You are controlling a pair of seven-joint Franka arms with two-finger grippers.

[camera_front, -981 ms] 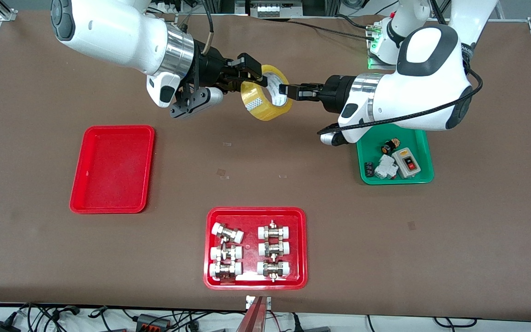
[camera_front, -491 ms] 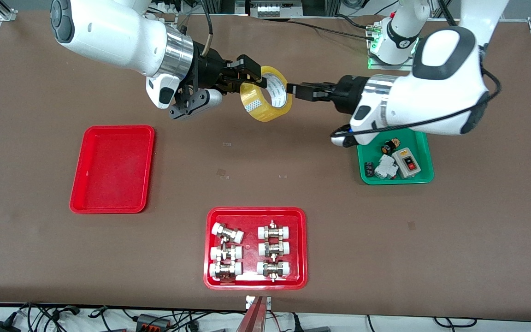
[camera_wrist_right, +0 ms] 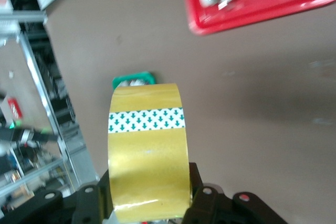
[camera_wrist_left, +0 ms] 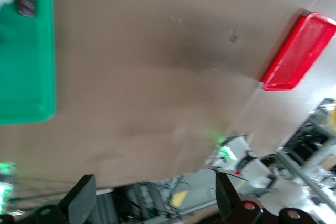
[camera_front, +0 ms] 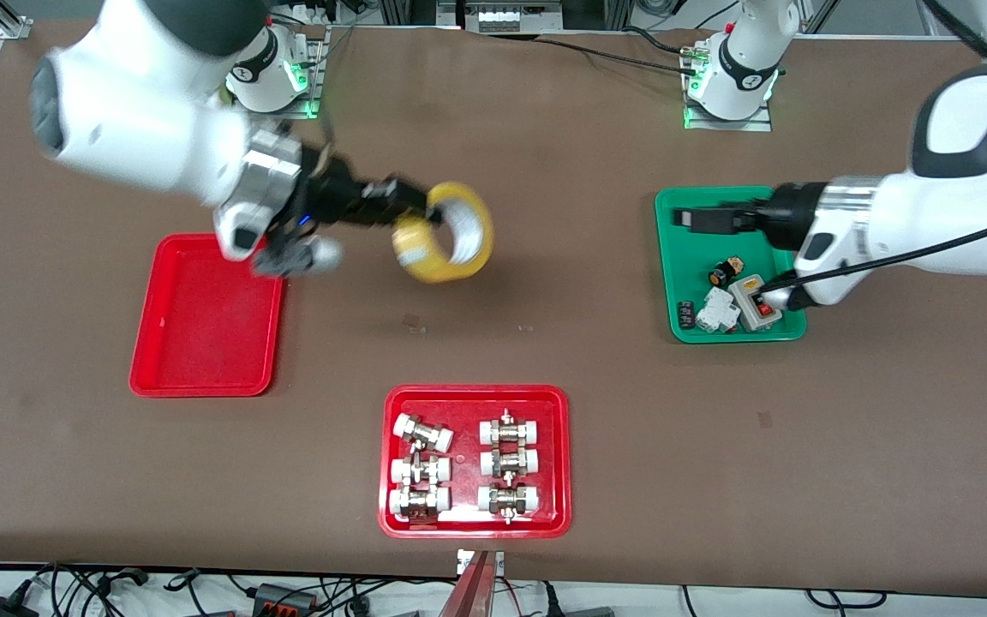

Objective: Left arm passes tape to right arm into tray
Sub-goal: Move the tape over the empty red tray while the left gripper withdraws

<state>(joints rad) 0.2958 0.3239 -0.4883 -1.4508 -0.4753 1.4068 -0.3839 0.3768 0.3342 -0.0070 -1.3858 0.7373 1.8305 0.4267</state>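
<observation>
**Tape held in the right gripper over bare tabletop**

Front view: brown matte tabletop (camera_front: 545, 257); aluminium framing along its 12 o'clock edge; the right gripper (camera_front: 412, 214), jaws clamped on the tape (camera_front: 446, 233), holds it over bare tabletop beside the plain red tray (camera_front: 206, 313); ring on edge, hole facing sideways; the left gripper (camera_front: 699, 218), jaws parted and empty, hangs over the green tray (camera_front: 673, 257).

Left wrist view: parted fingers (camera_wrist_left: 81, 203); green tray and blurred tabletop.

Right wrist view: tape yellowish, glossy, crossed by a white band of green arrows.

no readable text; green arrows on tape (camera_wrist_right: 147, 120)
</observation>
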